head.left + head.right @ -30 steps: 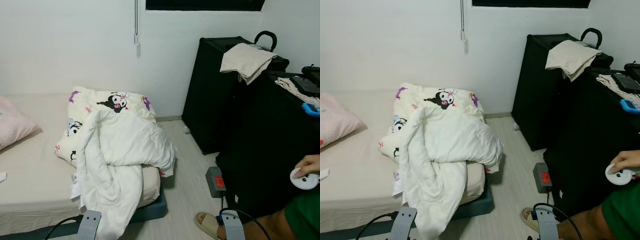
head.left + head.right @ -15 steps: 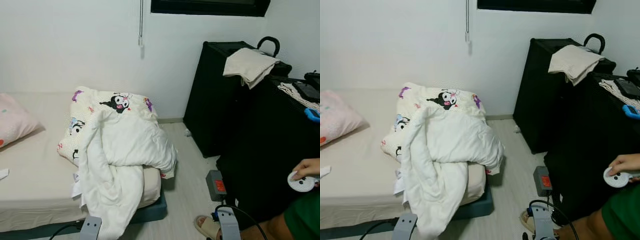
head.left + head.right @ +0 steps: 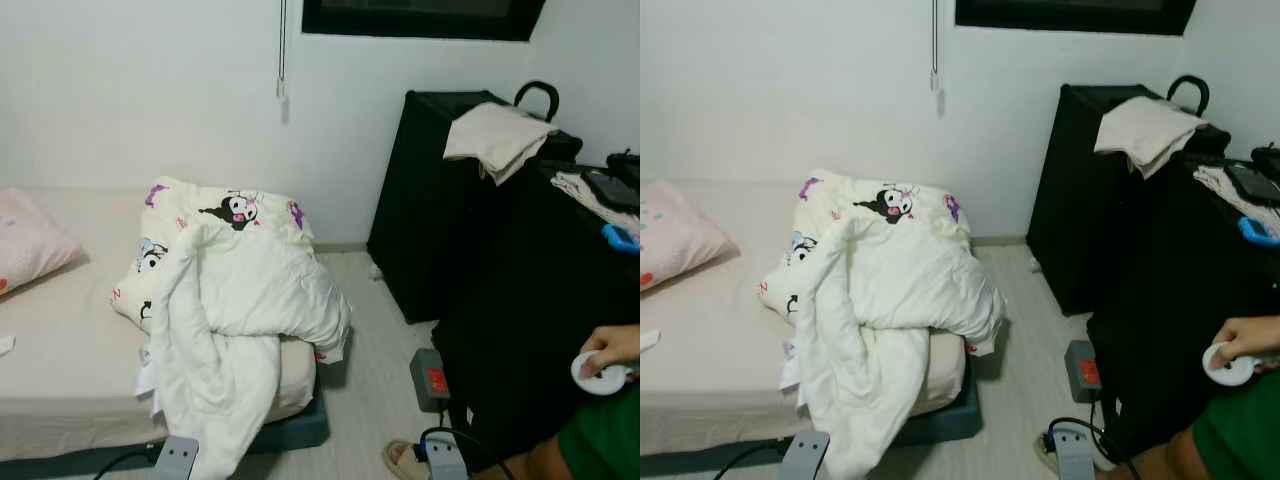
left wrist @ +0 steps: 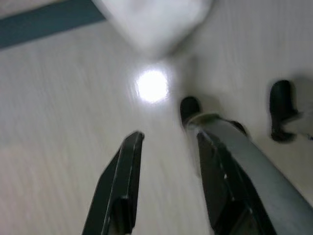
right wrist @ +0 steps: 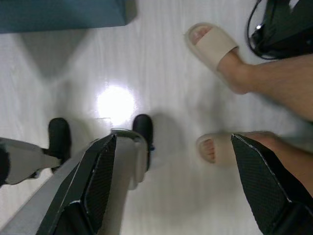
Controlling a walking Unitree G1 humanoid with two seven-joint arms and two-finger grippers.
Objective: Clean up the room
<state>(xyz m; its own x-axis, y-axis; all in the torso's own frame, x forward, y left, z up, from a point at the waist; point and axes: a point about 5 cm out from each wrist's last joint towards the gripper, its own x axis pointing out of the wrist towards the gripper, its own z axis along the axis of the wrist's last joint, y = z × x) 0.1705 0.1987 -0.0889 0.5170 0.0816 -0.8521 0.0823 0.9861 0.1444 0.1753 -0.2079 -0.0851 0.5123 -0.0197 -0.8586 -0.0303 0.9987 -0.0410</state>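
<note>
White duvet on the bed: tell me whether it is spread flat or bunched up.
Bunched up. The white duvet lies heaped at the bed's foot end, one fold trailing over the edge.

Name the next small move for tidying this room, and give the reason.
Probably step toward the bed and raise the left gripper toward the crumpled duvet. The duvet is heaped at the mattress end and spills over its edge toward the floor, while both grippers hang low and open above the floor; the right gripper hangs close to a person's sandalled feet.
</note>
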